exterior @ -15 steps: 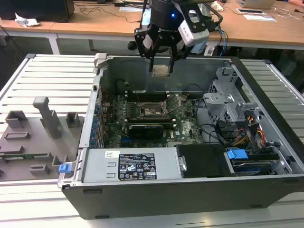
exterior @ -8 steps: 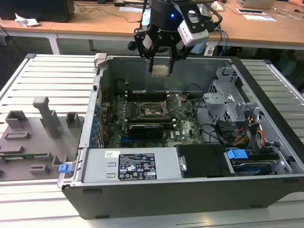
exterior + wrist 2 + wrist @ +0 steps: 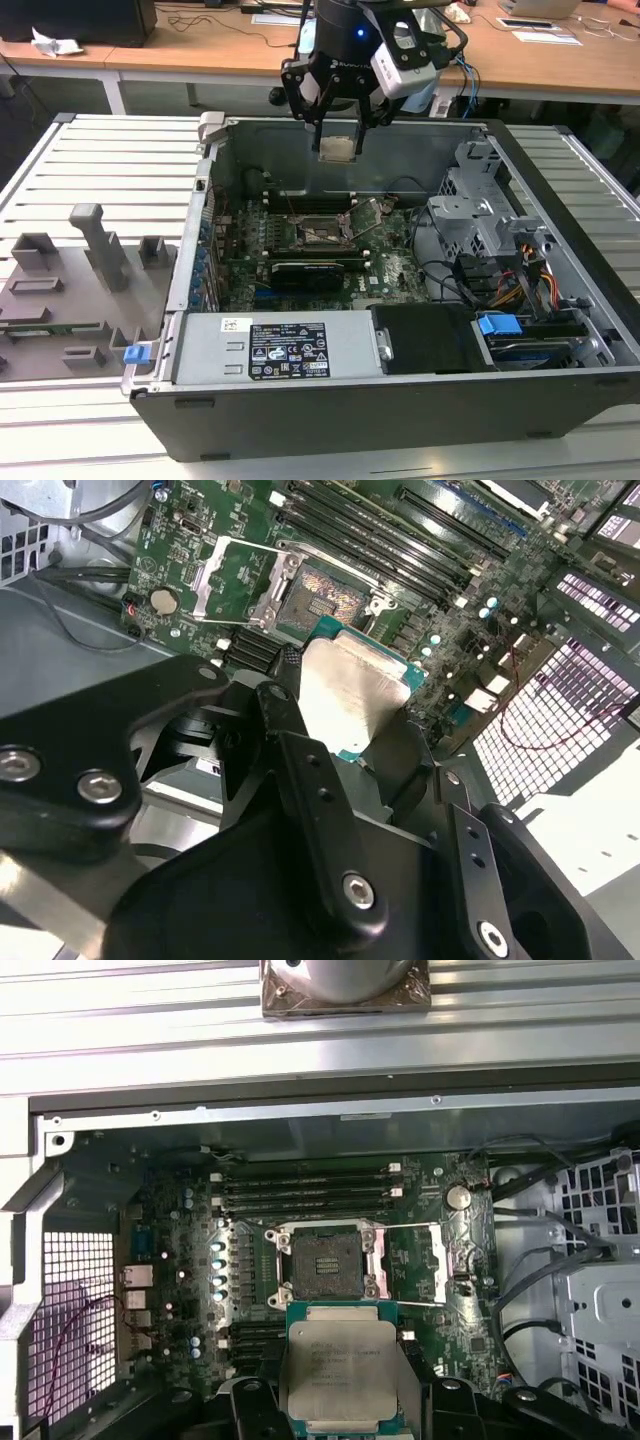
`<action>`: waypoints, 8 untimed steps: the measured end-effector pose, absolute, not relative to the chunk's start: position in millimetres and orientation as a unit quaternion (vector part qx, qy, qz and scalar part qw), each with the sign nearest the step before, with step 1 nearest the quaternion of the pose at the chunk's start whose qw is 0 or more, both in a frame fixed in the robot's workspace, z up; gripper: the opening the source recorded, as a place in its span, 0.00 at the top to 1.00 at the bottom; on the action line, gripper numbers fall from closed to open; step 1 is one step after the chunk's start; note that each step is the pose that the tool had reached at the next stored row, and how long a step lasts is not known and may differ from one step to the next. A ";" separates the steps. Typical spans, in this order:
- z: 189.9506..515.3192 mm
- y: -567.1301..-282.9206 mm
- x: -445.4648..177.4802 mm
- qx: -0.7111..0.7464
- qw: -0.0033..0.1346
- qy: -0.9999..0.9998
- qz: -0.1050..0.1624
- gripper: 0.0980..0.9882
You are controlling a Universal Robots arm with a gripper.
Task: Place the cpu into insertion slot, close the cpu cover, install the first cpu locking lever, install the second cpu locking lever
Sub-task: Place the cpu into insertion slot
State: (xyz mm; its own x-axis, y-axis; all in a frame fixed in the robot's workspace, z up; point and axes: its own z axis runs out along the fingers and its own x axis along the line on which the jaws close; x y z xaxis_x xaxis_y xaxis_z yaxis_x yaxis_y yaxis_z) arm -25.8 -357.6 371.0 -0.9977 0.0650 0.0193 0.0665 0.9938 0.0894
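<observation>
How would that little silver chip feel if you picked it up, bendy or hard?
Probably hard: the cpu looks perfectly flat, with no sag, held in the end effector. Its shiny metal face looks smooth, so maybe slippery. Being so thin, it is likely light and delicate.

Exterior view looks down across the open computer case [image 3: 400, 410]; both wrist views stare closely down at its motherboard [image 3: 170, 1290]
</observation>
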 end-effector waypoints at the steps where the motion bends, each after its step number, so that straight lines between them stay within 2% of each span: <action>1: 370.9 -357.6 -25.8 -0.034 0.008 -0.998 -0.045 0.52; 8: 370.4 -357.7 -25.9 -0.063 0.007 -0.997 -0.045 0.52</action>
State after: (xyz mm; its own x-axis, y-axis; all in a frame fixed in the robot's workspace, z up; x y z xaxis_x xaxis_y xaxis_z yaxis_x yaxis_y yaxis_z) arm -25.9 -357.7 370.4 -0.9920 0.1246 0.0193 0.1259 0.9880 0.0892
